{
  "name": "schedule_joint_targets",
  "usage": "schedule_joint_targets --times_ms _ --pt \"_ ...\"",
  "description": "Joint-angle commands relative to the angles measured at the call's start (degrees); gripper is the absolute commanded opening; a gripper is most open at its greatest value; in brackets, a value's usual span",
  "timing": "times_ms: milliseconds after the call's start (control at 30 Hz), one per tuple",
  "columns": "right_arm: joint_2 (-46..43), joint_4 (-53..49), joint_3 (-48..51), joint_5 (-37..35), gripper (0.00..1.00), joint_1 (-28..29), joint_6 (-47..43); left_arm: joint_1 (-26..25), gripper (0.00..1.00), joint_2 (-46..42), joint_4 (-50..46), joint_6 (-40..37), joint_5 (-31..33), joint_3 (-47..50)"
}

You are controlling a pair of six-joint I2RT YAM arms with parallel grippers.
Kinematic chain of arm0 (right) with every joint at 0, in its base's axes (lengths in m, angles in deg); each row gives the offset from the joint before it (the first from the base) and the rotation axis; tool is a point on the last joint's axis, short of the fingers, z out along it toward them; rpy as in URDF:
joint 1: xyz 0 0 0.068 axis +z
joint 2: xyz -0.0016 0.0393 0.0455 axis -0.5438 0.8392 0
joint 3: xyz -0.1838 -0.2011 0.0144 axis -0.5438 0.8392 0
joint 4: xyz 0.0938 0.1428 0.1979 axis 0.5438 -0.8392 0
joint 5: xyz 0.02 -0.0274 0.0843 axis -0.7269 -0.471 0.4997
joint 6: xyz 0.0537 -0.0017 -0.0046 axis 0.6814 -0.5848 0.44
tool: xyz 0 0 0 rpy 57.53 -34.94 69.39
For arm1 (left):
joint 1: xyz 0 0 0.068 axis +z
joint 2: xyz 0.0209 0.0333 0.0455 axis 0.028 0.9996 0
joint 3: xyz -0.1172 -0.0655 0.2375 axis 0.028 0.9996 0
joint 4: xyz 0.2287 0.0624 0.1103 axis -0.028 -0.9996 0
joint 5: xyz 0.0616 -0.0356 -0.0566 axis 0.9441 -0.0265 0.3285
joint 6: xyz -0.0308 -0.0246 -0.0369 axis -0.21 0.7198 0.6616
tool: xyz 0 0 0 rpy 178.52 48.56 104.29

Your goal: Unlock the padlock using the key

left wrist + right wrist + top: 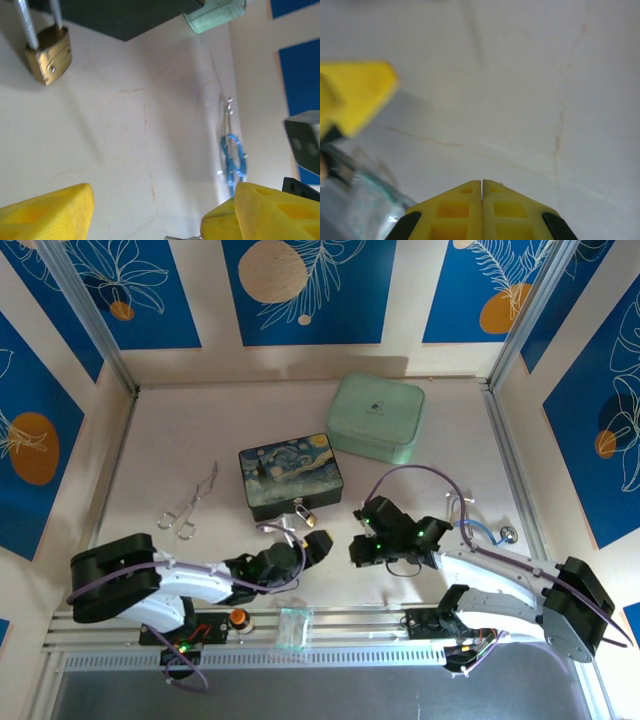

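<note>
The small brass padlock (48,55) hangs from the dark box's latch just ahead of my open left hand (162,200); my closed right hand (481,183) is farther.

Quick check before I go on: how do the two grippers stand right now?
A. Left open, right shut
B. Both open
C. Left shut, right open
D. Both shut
A: in its wrist view the left gripper has its yellow fingers spread wide with bare table between them, while the right gripper shows its two fingers pressed together along a thin seam.
</note>
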Motion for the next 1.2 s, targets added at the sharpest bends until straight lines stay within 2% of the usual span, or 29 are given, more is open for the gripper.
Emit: schedule_joint_targets --times_ms 0,233,333,500,667,800,900,1000,1167 --pt "-1.44 5.91 -3.35 2.32 0.01 -0.1 3.3 -1.5 0.8 2.05 14.69 13.07 4.93 1.57" --pt "0.3 14.02 -4.51 4.01 0.01 1.69 4.67 -4.97 0.84 9.75 29.71 23.2 9.67 1.49" --pt "0.47 16.16 -4.0 3.95 0.01 2.98 5.06 -6.21 0.84 14.04 37.79 24.9 11.94 1.28" --pt "0.26 20.02 -1.33 5.11 0.01 4.19 6.32 -6.47 0.79 15.38 37.94 27.66 12.8 0.26" --pt "-1.82 23.42 2.66 3.53 0.01 4.73 9.56 -6.64 0.76 12.56 37.94 26.25 14.76 0.59" --pt "-3.98 26.67 5.08 2.7 0.01 4.35 11.0 -6.69 0.67 11.22 37.94 25.82 15.15 0.97" --pt "-4.17 27.17 5.04 2.67 0.01 4.81 9.9 -6.63 0.65 11.63 37.95 26.08 14.53 0.79" --pt "-4.34 27.39 5.34 2.91 0.01 4.81 9.64 -6.68 0.54 12.16 37.94 26.5 14.52 0.88" --pt "-4.93 26.69 5.91 2.35 0.01 4.7 10.05 -6.63 0.45 12.14 37.94 26.55 15.09 1.56"
